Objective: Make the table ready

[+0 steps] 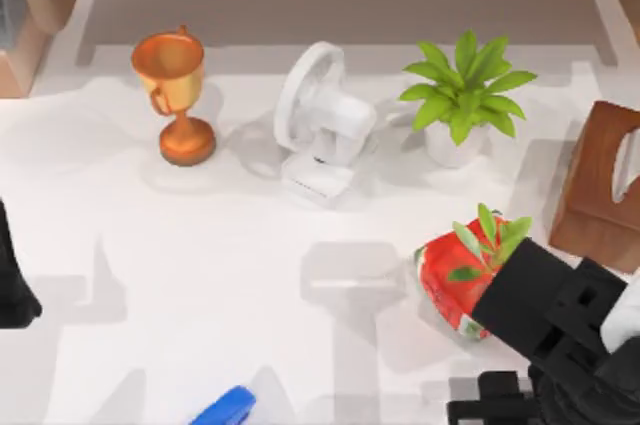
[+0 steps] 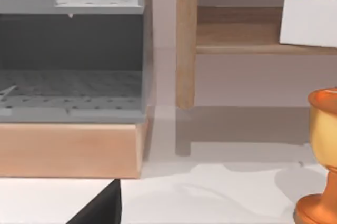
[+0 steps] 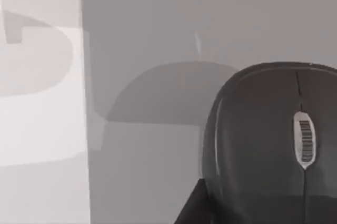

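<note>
Table point(image 1: 200, 275), the broad white top spread under everything, carries a gold trophy point(image 1: 172, 95), a white desk fan point(image 1: 320, 125), a potted plant point(image 1: 465, 95) along its back, a red pot with a small plant point(image 1: 462, 270) toward the right, a wooden box point(image 1: 605, 190) at the right edge and a blue object point(image 1: 225, 408) at the front. My right gripper point(image 1: 500, 410) hangs low at the front right; its wrist view looks down on a black computer mouse point(image 3: 274, 145) lying on the tabletop. I judge the mouse the piece in hand, with the approach under way and no grasp made yet. Whether those fingers are wide or narrow I cannot tell. The next move calls for lining up over the mouse's sides before closing. My left arm point(image 1: 12, 275) sits parked at the left edge.
</note>
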